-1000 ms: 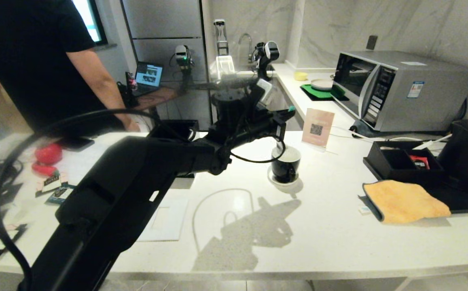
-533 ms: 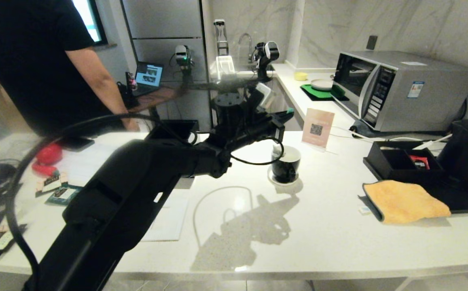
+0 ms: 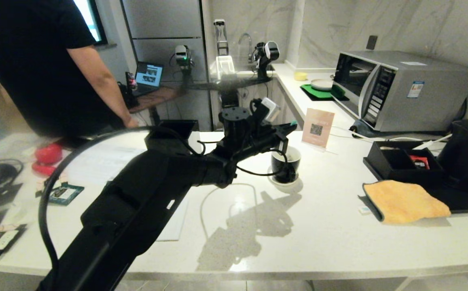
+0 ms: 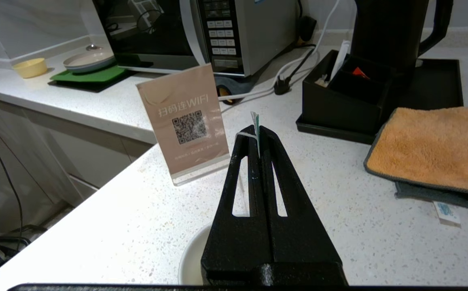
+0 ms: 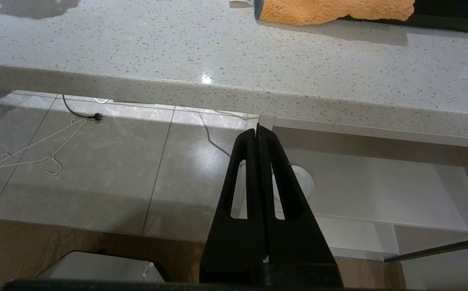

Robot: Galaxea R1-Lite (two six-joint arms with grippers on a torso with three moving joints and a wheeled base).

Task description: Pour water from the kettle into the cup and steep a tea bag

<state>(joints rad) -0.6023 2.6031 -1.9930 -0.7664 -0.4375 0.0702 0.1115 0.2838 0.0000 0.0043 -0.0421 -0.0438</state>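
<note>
My left gripper (image 3: 291, 127) hangs just over the cup (image 3: 285, 165), a glossy black mug with a white inside on a small white saucer (image 3: 274, 181). It is shut on the tea bag's green-and-white paper tag (image 4: 255, 121), and a white string (image 4: 244, 135) runs over one finger. The bag itself is hidden. The wrist view shows the gripper (image 4: 257, 131) with jaws pressed together. The matte black kettle (image 3: 466, 155) (image 4: 387, 32) stands on a tray at the far right. Out past the counter's edge, my right gripper (image 5: 257, 130) is parked, shut and empty.
A black open box (image 3: 399, 161) and an orange cloth (image 3: 405, 202) lie right of the cup. A QR-code sign (image 3: 317, 127) stands behind it, a microwave (image 3: 399, 89) farther back. A person (image 3: 35, 60) stands at the counter's left end, near packets (image 3: 62, 193).
My left gripper has come down toward the cup with the tag still held. The pale tea bag that hung above the rim no longer shows. The right arm has not moved.
</note>
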